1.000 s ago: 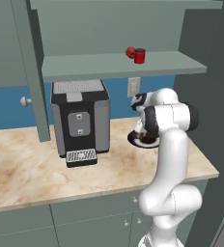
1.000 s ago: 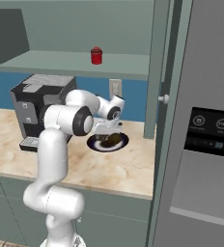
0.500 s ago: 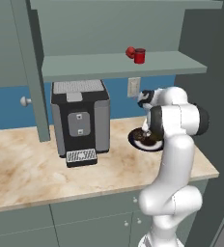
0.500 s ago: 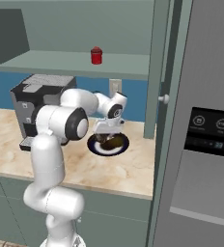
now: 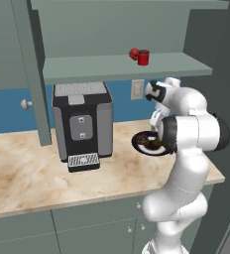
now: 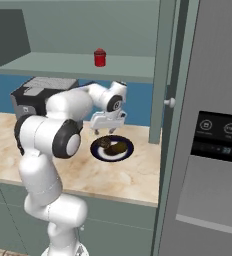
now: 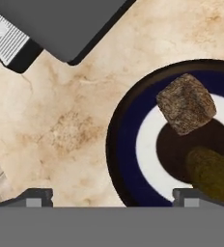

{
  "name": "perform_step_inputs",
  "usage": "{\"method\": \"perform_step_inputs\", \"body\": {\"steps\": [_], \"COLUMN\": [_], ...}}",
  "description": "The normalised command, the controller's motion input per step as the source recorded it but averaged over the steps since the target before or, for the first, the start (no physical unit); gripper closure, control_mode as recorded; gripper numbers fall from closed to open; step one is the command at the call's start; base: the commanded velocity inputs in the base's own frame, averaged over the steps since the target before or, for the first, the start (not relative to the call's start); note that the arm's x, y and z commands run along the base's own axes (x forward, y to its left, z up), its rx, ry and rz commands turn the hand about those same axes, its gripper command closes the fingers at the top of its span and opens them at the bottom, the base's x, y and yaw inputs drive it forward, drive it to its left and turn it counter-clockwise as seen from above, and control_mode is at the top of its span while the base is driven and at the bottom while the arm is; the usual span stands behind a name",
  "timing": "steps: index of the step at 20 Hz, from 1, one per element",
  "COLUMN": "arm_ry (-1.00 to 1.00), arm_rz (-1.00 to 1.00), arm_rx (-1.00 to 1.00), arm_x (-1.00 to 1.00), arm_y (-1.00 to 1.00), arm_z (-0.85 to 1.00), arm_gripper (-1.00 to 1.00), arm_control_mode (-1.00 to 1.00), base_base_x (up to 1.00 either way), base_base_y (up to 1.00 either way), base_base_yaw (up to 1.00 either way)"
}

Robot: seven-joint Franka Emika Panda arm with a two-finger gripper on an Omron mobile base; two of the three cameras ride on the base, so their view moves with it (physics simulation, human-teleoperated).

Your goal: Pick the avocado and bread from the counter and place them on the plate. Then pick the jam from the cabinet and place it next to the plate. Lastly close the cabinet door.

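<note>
My gripper (image 6: 108,130) hangs open just above the plate (image 6: 96,149), with nothing between its fingers. In the hand view the gripper (image 7: 113,198) stands wide over the plate's (image 7: 124,144) left rim. The rough brown bread (image 7: 186,102) and the smooth olive avocado (image 7: 214,174) lie side by side on the plate. They also show in the right base view as bread (image 6: 106,143) and avocado (image 6: 119,148). The red jam (image 5: 143,57) jar stands on the cabinet shelf (image 5: 117,67), and the cabinet door (image 5: 30,74) stands swung open.
A black coffee machine (image 5: 82,123) stands left of the plate (image 5: 137,142). A small red ball (image 5: 133,53) sits beside the jam (image 6: 100,57). A tall grey fridge (image 6: 213,140) closes off the counter's right end. Bare marble counter (image 5: 23,173) lies to the front left.
The jaws have spread wide and the hand has lifted a little off the plate. The elbow has swung round. Bread and avocado rest on the plate.
</note>
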Motion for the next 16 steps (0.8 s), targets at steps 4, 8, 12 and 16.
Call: {"method": "perform_step_inputs", "body": {"steps": [4, 8, 12, 16], "arm_ry": [-0.24, -0.31, -0.31, -0.29], "arm_rz": [-0.01, -0.03, -0.03, -0.06], "arm_rx": [-0.04, 0.00, -0.06, -0.11], "arm_x": [-0.87, -0.79, -0.74, -0.71], "arm_y": [0.07, 0.14, 0.20, 0.18], "arm_z": [0.59, 0.73, 0.78, 0.77], "arm_gripper": [-1.00, -1.00, -1.00, -1.00], "arm_control_mode": [-1.00, -1.00, -1.00, -1.00], "base_base_x": [0.00, 0.00, 0.00, 0.00], "base_base_y": [0.00, 0.00, 0.00, 0.00], "base_base_yaw": [0.00, 0.00, 0.00, 0.00]}}
